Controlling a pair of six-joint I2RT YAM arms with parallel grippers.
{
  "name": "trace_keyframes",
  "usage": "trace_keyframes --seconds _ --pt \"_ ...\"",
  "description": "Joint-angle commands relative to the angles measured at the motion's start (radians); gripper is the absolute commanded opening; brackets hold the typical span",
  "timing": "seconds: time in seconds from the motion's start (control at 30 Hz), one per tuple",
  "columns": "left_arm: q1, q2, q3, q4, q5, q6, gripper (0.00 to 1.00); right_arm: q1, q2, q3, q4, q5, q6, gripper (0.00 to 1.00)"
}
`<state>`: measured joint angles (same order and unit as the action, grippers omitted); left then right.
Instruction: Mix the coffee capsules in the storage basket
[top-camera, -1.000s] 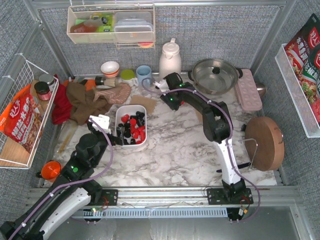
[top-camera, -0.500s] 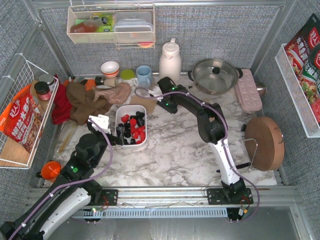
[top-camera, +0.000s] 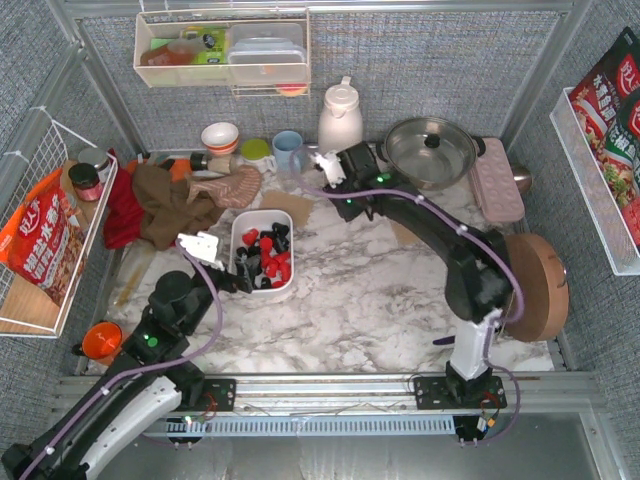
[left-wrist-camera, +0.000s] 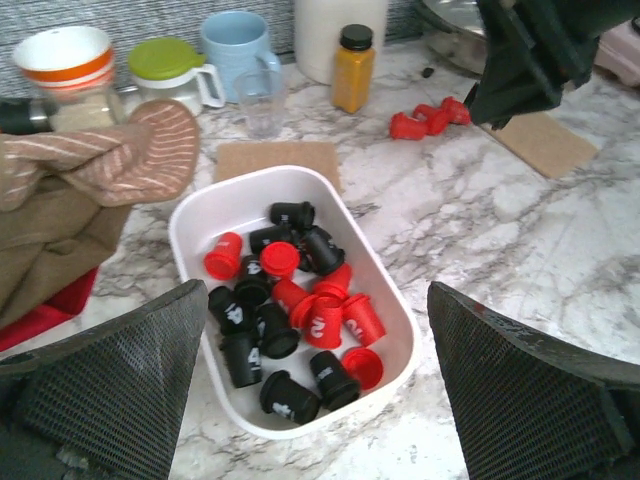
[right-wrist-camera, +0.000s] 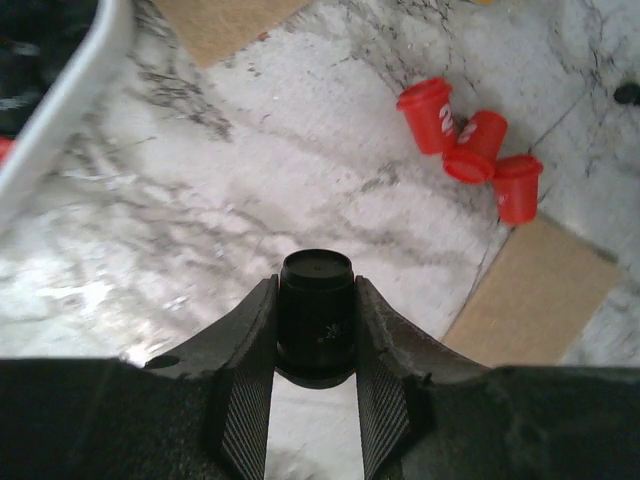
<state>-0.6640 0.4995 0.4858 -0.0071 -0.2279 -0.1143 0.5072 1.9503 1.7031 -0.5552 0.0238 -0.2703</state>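
The storage basket (top-camera: 262, 291) is a white tray on the marble, left of centre, holding several red and black coffee capsules (top-camera: 266, 254). In the left wrist view the basket (left-wrist-camera: 190, 215) and its capsules (left-wrist-camera: 300, 300) lie just ahead of my left gripper (left-wrist-camera: 315, 300), which is wide open and holds nothing. My right gripper (right-wrist-camera: 316, 290) is shut on one black capsule (right-wrist-camera: 316, 310), held above the marble to the right of the basket. Three red capsules (right-wrist-camera: 470, 140) lie loose on the table beyond it, also seen in the left wrist view (left-wrist-camera: 430, 118).
Behind the basket stand a yellow bottle (left-wrist-camera: 352, 68), a glass (left-wrist-camera: 262, 100), a blue mug (left-wrist-camera: 235, 45) and a white jug (top-camera: 340, 115). Cork mats (right-wrist-camera: 540, 290) lie flat. A pot (top-camera: 430, 150), a pink tray (top-camera: 497, 180) and a round wooden board (top-camera: 535, 285) are at the right; cloths (top-camera: 170, 205) at the left.
My right arm reached toward the basket's far end, then swung back right toward the pot, its jaws tightening on the black capsule. The left arm has barely moved.
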Motion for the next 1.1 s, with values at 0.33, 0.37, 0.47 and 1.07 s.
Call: trace_keyframes --seconds 0.33,0.37,0.47,1.07 --pt "-0.074 0.297 -0.106 0.639 0.264 0.051 0.99 0.001 -0.592 -0.636 0.52 -0.271 0.707 0.27" --pt "-0.094 0.331 -0.107 0.68 0.279 0.077 0.99 0.001 -0.62 -0.661 0.533 -0.284 0.73 0.27" --pt "-0.16 0.435 -0.108 0.797 0.336 0.178 0.99 0.001 -0.706 -0.752 0.59 -0.314 0.793 0.27" --pt "-0.308 0.833 -0.07 1.268 0.538 0.372 0.99 0.014 -0.934 -0.947 0.71 -0.518 0.808 0.28"
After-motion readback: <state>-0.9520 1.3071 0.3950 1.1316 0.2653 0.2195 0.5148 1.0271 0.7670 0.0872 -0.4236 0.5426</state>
